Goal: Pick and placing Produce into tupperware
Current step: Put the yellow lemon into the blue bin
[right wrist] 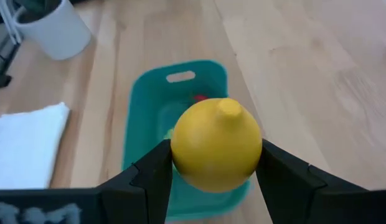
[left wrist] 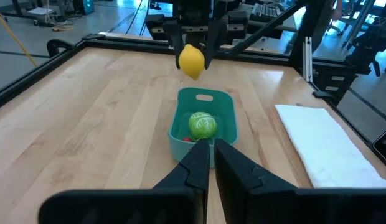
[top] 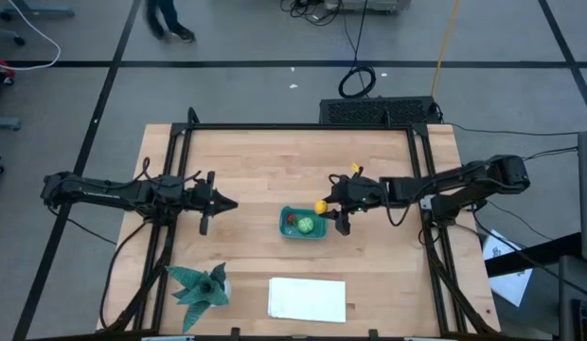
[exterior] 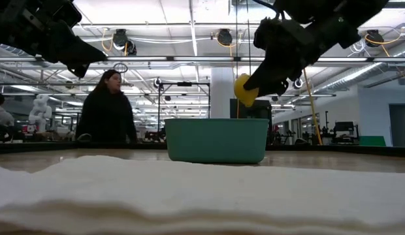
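High view: the wooden surface (top: 256,170) fills the frame inside a dark rail, with both arms reaching in from opposite sides. At 6 o'clock on it lies a flat white cloth (top: 307,298), and at about 7 o'clock sits a spiky teal-green star-shaped thing (top: 201,285). The teal tub (top: 303,224) sits at about the centre of the surface. In the left wrist view a light green round piece (left wrist: 203,125) rests inside the tub, with a red piece (left wrist: 188,139) just showing beside it against the near wall.

The right gripper (top: 333,207) hangs at the tub's 3 o'clock rim, its fingers pinching the yellow lemon (right wrist: 216,144) from both sides. The low view shows the lemon held above the tub's rim and clear of it. The right wrist view looks down past the lemon into the tub below.

The left gripper (top: 218,203) hovers at 9 o'clock from the tub, well apart from it, with its fingers pressed together and nothing between them.

A person (exterior: 108,108) stands in the room beyond the surface.
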`<action>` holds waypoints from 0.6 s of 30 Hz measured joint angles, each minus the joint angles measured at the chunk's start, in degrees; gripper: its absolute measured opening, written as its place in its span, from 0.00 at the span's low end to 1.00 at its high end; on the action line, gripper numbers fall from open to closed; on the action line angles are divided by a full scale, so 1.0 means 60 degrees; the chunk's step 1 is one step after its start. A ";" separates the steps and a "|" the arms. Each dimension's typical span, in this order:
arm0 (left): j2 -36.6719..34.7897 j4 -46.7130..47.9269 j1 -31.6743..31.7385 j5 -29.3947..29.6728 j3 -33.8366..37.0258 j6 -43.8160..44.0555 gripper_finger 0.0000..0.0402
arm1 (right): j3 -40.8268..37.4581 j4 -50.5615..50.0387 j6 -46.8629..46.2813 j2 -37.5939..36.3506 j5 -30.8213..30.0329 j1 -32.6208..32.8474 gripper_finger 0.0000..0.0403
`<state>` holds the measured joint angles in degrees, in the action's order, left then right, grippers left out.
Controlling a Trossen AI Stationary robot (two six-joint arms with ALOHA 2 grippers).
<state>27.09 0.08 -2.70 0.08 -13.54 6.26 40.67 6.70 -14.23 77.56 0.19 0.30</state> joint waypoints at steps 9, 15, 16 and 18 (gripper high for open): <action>0.0000 0.0011 0.0000 0.0000 0.0000 -0.0004 0.06 | 0.1497 -0.2592 0.0378 0.0112 0.0004 -0.0036 0.46; 0.0003 0.0020 0.0000 0.0000 0.0000 -0.0056 0.06 | 0.2927 -0.4244 0.0741 0.0905 0.0295 -0.0094 0.46; 0.0003 0.0029 -0.0002 0.0000 0.0000 -0.0058 0.06 | 0.3209 -0.4536 0.0859 0.1083 0.0305 -0.0113 0.46; 0.0000 0.0029 -0.0007 0.0000 0.0000 -0.0047 0.06 | 0.3747 -0.5160 0.1105 0.1466 0.0465 -0.0195 0.46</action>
<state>27.09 0.25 -2.74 0.08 -13.54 5.98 63.16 -24.26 -7.60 86.35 2.98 -0.88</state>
